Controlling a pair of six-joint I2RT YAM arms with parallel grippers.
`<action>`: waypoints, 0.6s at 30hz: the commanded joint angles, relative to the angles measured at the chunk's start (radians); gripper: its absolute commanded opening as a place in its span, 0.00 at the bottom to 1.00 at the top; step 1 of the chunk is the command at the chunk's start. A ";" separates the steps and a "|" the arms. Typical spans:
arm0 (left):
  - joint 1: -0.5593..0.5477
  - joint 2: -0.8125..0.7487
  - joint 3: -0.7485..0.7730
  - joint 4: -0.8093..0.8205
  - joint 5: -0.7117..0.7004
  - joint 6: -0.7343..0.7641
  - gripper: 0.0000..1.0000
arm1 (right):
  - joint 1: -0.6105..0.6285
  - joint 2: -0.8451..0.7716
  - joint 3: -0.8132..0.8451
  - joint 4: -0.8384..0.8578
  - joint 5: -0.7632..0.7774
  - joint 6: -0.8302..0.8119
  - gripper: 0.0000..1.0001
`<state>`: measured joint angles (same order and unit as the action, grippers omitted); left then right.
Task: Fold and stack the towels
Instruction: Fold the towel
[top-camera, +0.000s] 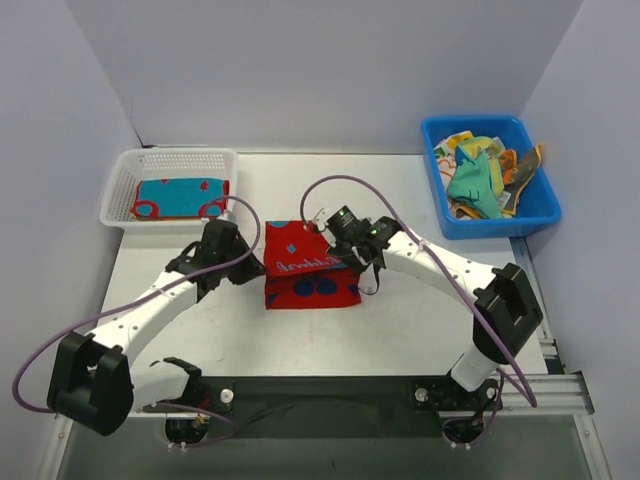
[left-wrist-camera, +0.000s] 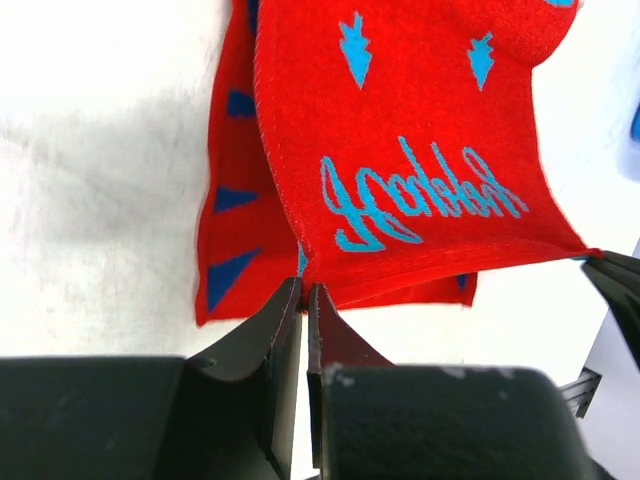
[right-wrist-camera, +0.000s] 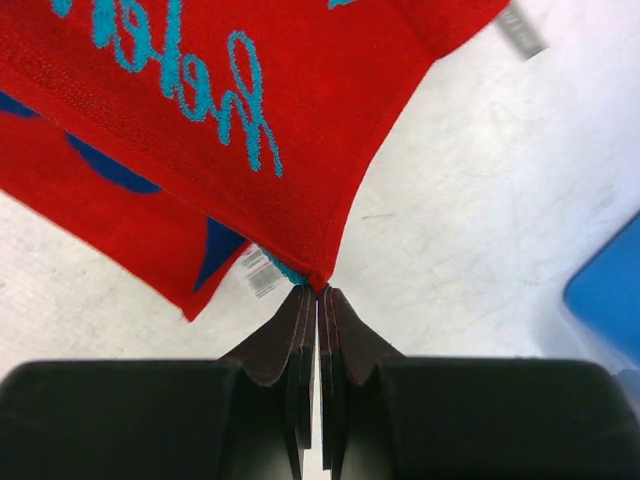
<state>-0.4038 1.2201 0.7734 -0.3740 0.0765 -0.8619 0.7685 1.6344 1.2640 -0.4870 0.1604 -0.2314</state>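
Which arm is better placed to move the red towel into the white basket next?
Likely left: the left end effector grips the red towel on the side toward the white mesh basket; the right end effector grips the corner nearer the blue bin.

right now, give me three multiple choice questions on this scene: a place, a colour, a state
1. Where is the teal towel?
A) in the white basket
B) in the blue bin
C) on the bare table
2. What colour is the lettering on the red towel?
A) yellow
B) light blue
C) white
3. How is the right gripper?
A) open above the blue bin
B) shut on a corner of the red towel
C) shut on nothing
Answers: 1 A, it lies flat inside the basket. 2 B, the script shows light blue on red. 3 B, it pinches the towel's corner.
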 joint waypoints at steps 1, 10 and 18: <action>-0.026 -0.056 -0.058 -0.037 -0.029 -0.038 0.00 | 0.049 -0.005 -0.081 -0.102 0.036 0.036 0.00; -0.087 -0.035 -0.247 0.067 -0.027 -0.098 0.00 | 0.086 0.113 -0.199 -0.091 -0.033 0.113 0.00; -0.130 0.093 -0.290 0.148 -0.030 -0.121 0.00 | 0.075 0.212 -0.196 -0.074 -0.058 0.139 0.00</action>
<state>-0.5259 1.2697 0.5117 -0.2779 0.0830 -0.9710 0.8581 1.7859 1.0821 -0.5030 0.0944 -0.1207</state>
